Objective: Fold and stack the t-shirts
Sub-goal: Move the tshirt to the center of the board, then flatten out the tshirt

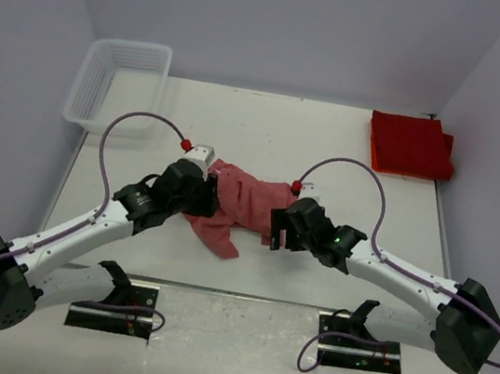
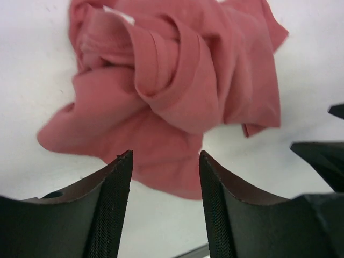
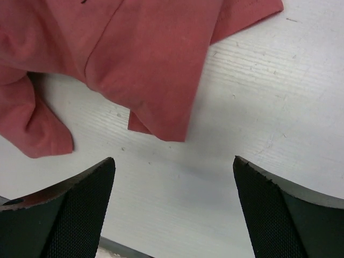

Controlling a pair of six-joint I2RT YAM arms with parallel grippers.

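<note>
The table (image 1: pixel 269 124) is white and matt, and it fills the floor of a small booth. A pale grey-lilac back wall (image 1: pixel 284 23) and two side walls of the same colour close it in on the far, left and right sides. Seen close from the right wrist, the tabletop has fine parallel streaks and a few small dark specks.

A faded salmon-red t-shirt (image 1: pixel 248 201) lies crumpled near the middle of the table, between the two arms, bunched into twisted folds with one corner trailing toward the near edge. The left gripper (image 2: pixel 165 156) sits at the shirt's left edge. Its jaws are parted with nothing between them, and the cloth lies just beyond the fingertips. The right gripper (image 3: pixel 173 158) is at the shirt's right side, spread wide over bare table, with the hem just ahead of it.

A stack of folded deep red t-shirts (image 1: pixel 411 145) rests in the far right corner. A white plastic mesh basket (image 1: pixel 85 96) sits at the far left corner.
</note>
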